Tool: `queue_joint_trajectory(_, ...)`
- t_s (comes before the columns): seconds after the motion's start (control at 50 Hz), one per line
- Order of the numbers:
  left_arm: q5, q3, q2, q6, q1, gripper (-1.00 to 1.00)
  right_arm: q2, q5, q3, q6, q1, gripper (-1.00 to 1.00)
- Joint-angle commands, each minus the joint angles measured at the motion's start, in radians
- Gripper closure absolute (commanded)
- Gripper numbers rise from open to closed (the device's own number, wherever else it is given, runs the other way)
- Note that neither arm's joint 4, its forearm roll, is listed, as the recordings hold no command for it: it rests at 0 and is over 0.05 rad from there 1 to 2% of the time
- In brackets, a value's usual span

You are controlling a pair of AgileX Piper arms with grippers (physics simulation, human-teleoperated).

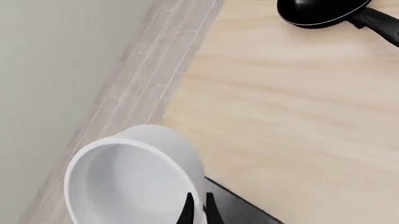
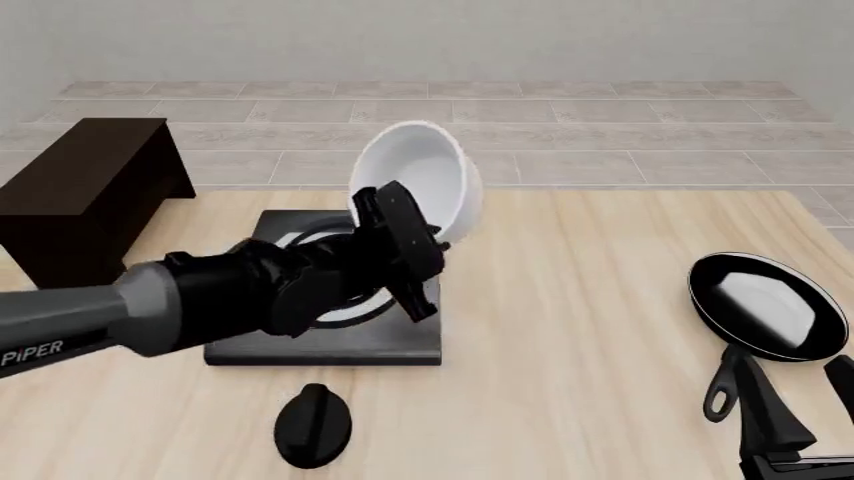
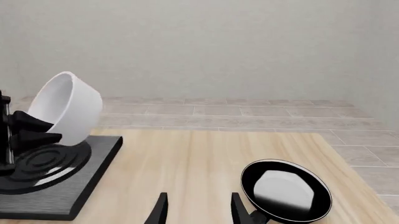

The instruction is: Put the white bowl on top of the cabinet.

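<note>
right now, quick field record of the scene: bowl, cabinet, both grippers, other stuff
white bowl: lifted and tilted above the stove, rim pinched by the left gripper
cabinet: far left of the table, top bare
left gripper: shut on the bowl's wall
right gripper: open, holding nothing, low over the table beside the frying pan
knob-like black object: near edge, in front of the stove

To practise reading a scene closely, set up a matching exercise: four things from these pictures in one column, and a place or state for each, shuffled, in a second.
1. white bowl
2. cabinet
3. frying pan
4. stove slab

A. lies flat on the table under the left arm
B. stands at the table's far left
C. held tilted in the air by the left gripper
D. rests on the table at the right

1-C, 2-B, 3-D, 4-A
</note>
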Motion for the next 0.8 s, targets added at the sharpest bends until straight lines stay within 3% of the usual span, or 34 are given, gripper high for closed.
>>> queue_joint_trajectory(0.02, 0.013, 0.046, -0.171, -0.068, 0.129, 1.00, 0.000, 0.000, 0.000, 0.000, 0.000, -1.00)
queue_joint_trajectory(0.16, 0.117, -0.007, -0.248, -0.057, 0.221, 1.00, 0.000, 0.000, 0.000, 0.000, 0.000, -1.00)
queue_joint_trajectory(0.24, 0.241, -0.113, -0.246, -0.159, 0.296, 1.00, 0.000, 0.000, 0.000, 0.000, 0.000, -1.00)
queue_joint_trajectory(0.4, 0.346, -0.196, -0.211, -0.103, 0.433, 1.00, 0.000, 0.000, 0.000, 0.000, 0.000, -1.00)
queue_joint_trajectory(0.5, 0.444, -0.317, -0.168, -0.148, 0.541, 1.00, 0.000, 0.000, 0.000, 0.000, 0.000, -1.00)
queue_joint_trajectory(0.66, 0.521, -0.417, -0.125, -0.163, 0.639, 1.00, 0.000, 0.000, 0.000, 0.000, 0.000, -1.00)
queue_joint_trajectory(0.8, 0.577, -0.498, -0.065, -0.134, 0.749, 1.00, 0.000, 0.000, 0.000, 0.000, 0.000, -1.00)
